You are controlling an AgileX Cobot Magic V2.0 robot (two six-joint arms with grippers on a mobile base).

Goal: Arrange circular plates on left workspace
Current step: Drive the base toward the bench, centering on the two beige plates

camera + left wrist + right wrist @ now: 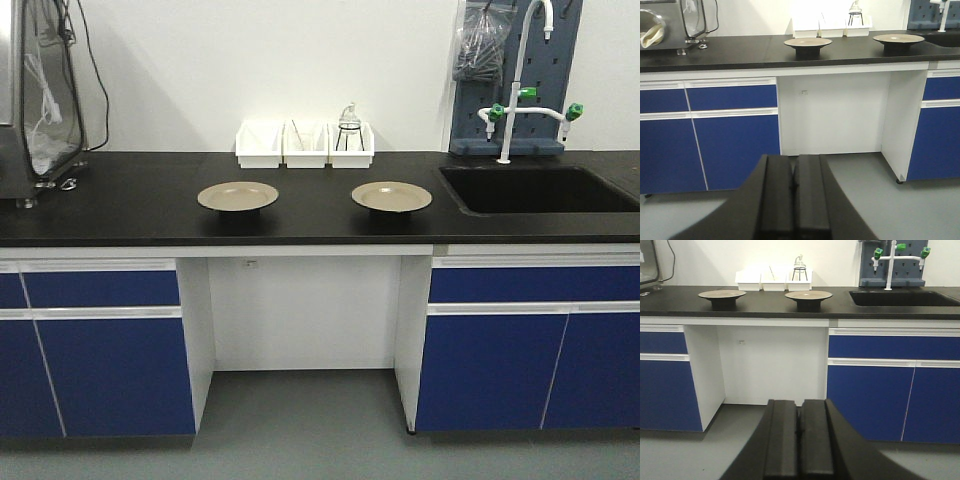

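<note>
Two round tan plates stand on the black benchtop [130, 200]. The left plate [238, 195] is near the middle; the right plate [391, 196] is closer to the sink. Both show in the left wrist view, left plate [808, 43] and right plate [898, 38], and in the right wrist view, left plate [722, 294] and right plate [808, 295]. My left gripper [793, 162] is shut and empty, low, in front of the cabinets. My right gripper [800, 407] is shut and empty, also low and far from the bench.
Three white bins [305, 146] stand against the wall behind the plates, one holding glassware. A recessed black sink [535, 188] with a white tap [520, 70] is at the right. A metal machine [35, 95] stands at the bench's left end. Blue cabinets [100, 350] flank a knee gap.
</note>
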